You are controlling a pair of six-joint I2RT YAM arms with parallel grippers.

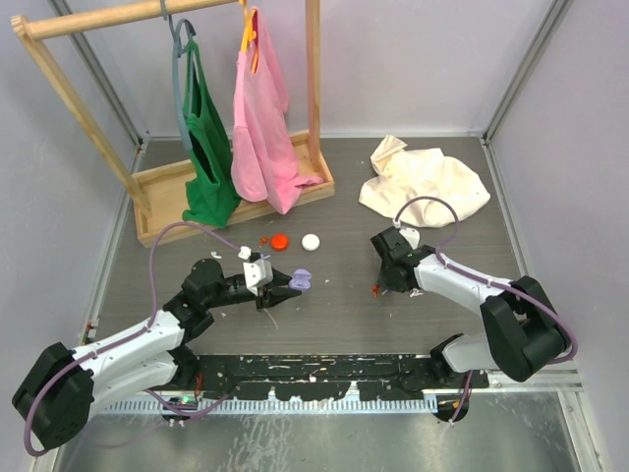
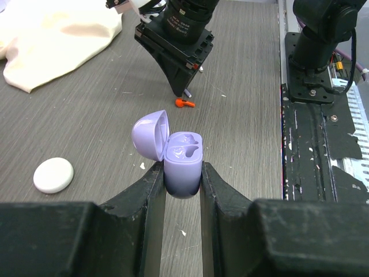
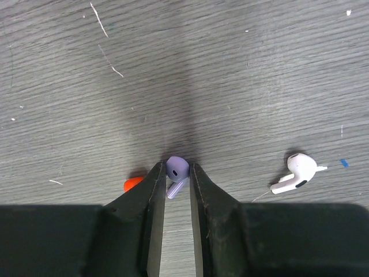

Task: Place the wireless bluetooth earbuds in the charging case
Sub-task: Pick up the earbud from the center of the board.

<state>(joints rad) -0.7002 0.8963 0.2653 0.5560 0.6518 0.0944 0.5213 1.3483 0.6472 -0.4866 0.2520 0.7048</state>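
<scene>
Left gripper [image 2: 182, 172] clamps one open lilac case [image 2: 184, 154]; right gripper [image 3: 177, 171] apparently pinches one earbud [image 3: 178, 167].

a grey wood-grain table [image 1: 334, 320] sits between pale blank walls [image 1: 413, 59]. at the far left stands a wooden clothes rack [image 1: 162, 180] with a green top [image 1: 208, 162] and a pink top [image 1: 260, 128] hanging; a cream cloth [image 1: 428, 182] lies crumpled far right.

Left tool [image 2: 183, 174] clamps lilac charging case [image 2: 183, 157], lid [image 2: 151, 134] flipped open leftward. Right tool [image 2: 182, 90] points down at desk [image 2: 248, 115], lilac earbud [image 2: 187, 92] stem poking from its tips, red earbud [image 2: 185, 103] just beside. White disc [image 2: 53, 175] left.
</scene>
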